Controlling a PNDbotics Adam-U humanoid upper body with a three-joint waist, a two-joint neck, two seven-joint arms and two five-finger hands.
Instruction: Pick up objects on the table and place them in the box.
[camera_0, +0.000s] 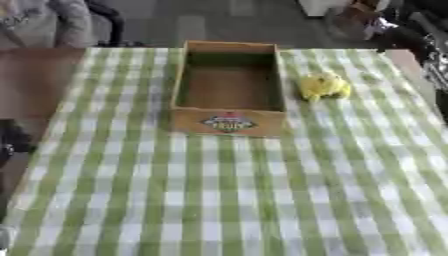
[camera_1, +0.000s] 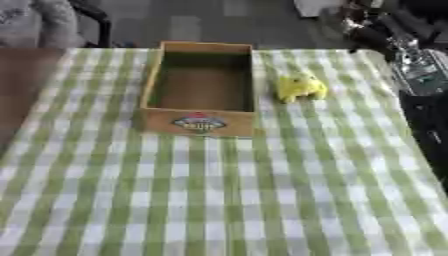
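An open wooden box (camera_0: 229, 120) with a colourful label on its near wall stands at the far middle of the checked tablecloth, and its inside looks bare. A small yellow soft object (camera_1: 301, 87) lies on the cloth just right of the box, apart from it. My right arm, black and silver, comes in from the upper right, and its hand (camera_1: 418, 70) hangs over the table's right edge, well right of the yellow object. A dark shape at the left edge, seemingly my left hand (camera_0: 9, 142), sits off the cloth.
The green and white checked cloth (camera_0: 219, 200) covers most of the table, with bare brown tabletop (camera_0: 35, 80) at the far left. A chair and a seated person show beyond the far edge.
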